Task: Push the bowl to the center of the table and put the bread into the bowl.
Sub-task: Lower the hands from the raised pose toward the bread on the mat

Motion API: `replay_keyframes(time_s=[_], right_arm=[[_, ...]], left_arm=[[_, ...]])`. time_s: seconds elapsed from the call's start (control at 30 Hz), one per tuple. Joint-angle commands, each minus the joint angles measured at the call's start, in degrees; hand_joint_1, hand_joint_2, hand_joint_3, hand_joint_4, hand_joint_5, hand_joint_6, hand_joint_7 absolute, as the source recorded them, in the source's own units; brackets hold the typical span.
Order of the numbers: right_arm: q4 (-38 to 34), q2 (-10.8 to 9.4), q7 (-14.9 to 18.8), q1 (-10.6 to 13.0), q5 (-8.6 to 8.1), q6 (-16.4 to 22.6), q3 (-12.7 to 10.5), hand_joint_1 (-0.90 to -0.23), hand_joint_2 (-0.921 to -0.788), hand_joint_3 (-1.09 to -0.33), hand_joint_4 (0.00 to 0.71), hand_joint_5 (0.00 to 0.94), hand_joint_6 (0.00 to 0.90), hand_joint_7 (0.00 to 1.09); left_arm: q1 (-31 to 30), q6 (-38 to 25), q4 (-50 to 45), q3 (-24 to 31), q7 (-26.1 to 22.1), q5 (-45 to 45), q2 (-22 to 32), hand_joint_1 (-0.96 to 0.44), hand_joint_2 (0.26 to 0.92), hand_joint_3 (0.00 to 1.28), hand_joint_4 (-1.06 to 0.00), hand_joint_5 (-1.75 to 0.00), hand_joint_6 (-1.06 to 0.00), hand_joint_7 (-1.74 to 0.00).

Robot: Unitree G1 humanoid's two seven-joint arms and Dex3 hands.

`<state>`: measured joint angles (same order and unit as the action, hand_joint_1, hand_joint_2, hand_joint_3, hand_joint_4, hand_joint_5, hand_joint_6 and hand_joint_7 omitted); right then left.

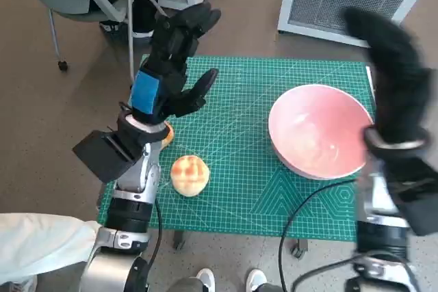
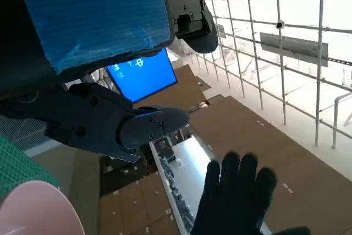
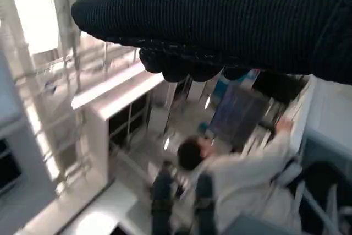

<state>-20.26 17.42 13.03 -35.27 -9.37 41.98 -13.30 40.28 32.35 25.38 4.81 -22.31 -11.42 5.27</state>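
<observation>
Bread (image 1: 189, 175) is seen lying on the green mat (image 1: 239, 100) of the worktop, well apart from the pink bowl (image 1: 319, 131). Both hands, left (image 1: 179, 52) and right (image 1: 391, 76), are raised with fingers spread, nothing held.

Bright, even daylight from above — soft shadows on the green mat (image 1: 274, 135); the gloved right hand (image 1: 393, 80) smears with blur, wrist views glare white.

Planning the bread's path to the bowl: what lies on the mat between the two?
Nothing: in the head view, only bare green mat separates the bread from the pink bowl. Both hands are raised clear of it.
</observation>
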Motion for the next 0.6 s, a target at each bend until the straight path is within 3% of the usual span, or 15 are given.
replay_keyframes(time_s=[0.03,0.17,0.4,0.6], right_arm=[[-6.72,1.43,-4.13,1.85,1.41,3.24,-4.34,-0.575,-0.921,-0.707,0.289,0.000,0.030,0.63],[-12.54,2.42,-8.80,1.69,3.92,5.73,-6.91,-0.577,-0.921,-0.713,0.287,0.001,0.043,0.60],[-25.50,5.02,-14.67,0.14,6.73,8.52,-8.60,-0.560,-0.921,-0.751,0.278,0.000,0.042,0.55],[-36.05,7.05,-17.18,-1.38,6.84,7.77,-8.63,-0.539,-0.921,-0.775,0.277,0.000,0.044,0.55]], left_arm=[[-0.54,0.14,-1.63,0.11,0.02,-0.49,0.24,-0.36,0.884,0.56,0.00,-0.61,0.00,-0.81],[-0.72,-0.22,-1.99,0.20,0.11,-0.68,0.18,-0.35,0.877,0.56,0.00,-0.60,0.00,-0.81],[-1.11,-0.70,-2.60,0.29,0.21,-0.87,0.07,-0.35,0.867,0.57,0.00,-0.60,0.00,-0.81],[-1.27,-1.09,-2.70,0.44,0.10,-1.25,-0.01,-0.35,0.861,0.58,0.00,-0.59,0.00,-0.80]])
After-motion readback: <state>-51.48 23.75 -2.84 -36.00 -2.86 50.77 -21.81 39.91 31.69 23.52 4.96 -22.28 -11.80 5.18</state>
